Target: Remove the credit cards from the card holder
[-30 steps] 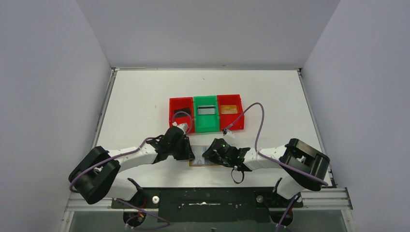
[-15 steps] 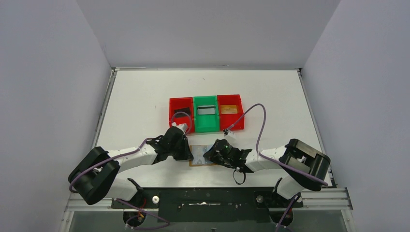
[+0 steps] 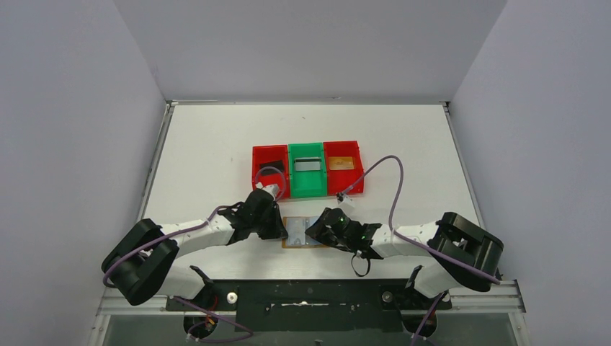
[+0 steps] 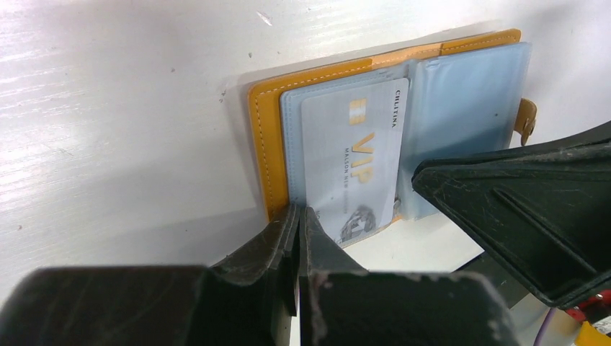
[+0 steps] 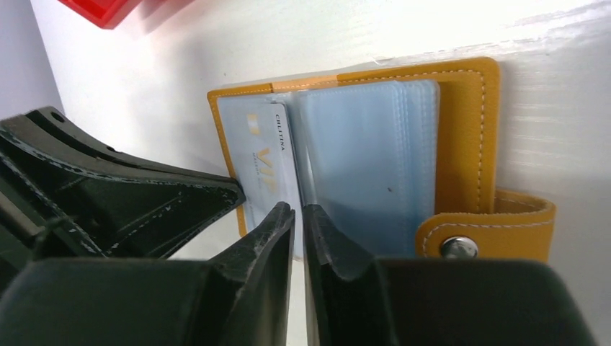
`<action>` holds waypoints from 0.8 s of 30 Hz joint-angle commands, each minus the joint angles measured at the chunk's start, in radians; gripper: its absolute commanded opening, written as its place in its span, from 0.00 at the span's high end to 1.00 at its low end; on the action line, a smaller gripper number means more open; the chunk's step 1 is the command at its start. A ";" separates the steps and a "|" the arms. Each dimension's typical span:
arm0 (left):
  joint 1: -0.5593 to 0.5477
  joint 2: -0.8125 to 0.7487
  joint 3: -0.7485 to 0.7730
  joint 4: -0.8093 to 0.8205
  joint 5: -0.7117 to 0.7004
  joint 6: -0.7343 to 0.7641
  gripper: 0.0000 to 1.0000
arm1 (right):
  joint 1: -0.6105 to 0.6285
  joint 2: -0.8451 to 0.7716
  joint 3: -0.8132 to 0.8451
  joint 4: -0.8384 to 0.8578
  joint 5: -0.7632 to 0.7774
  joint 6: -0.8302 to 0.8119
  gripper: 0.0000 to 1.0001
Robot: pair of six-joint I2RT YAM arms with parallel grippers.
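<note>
The orange-tan card holder (image 3: 298,244) lies open on the table between my two grippers. In the left wrist view its left pale blue sleeve holds a white VIP credit card (image 4: 357,166) inside the orange cover (image 4: 261,137). My left gripper (image 4: 297,213) is shut, tips touching the near edge of that left panel. My right gripper (image 5: 297,207) is shut to a thin slit at the near edge of the sleeves by the spine, beside the card (image 5: 263,162). Whether either pinches a sleeve I cannot tell. The snap tab (image 5: 497,223) sticks out right.
Three joined bins stand just behind the holder: a red one (image 3: 269,153), a green one (image 3: 307,189) and a red one (image 3: 351,180), each with a card-like item inside. The two grippers (image 3: 282,229) (image 3: 311,232) are close together over the holder.
Both grippers have closed. The right gripper has moved only slightly over the holder. The left arm has hardly moved.
</note>
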 commanded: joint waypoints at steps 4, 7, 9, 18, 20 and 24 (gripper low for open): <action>-0.006 -0.003 -0.019 -0.046 -0.028 0.009 1.00 | 0.003 0.049 0.054 0.011 -0.023 -0.036 0.73; -0.007 -0.005 -0.019 -0.045 -0.024 0.010 1.00 | 0.009 0.086 0.085 -0.009 -0.024 -0.046 0.70; -0.006 -0.006 -0.019 -0.046 -0.025 0.011 1.00 | 0.019 0.105 0.106 -0.036 -0.014 -0.055 0.70; -0.006 -0.005 -0.020 -0.048 -0.030 0.009 1.00 | 0.063 0.112 0.199 -0.238 0.107 -0.068 0.92; -0.006 -0.005 -0.018 -0.056 -0.037 0.009 1.00 | 0.061 0.086 0.178 -0.218 0.114 -0.064 0.97; -0.006 -0.005 -0.017 -0.063 -0.044 0.009 1.00 | 0.041 0.028 0.124 -0.136 0.083 -0.070 1.00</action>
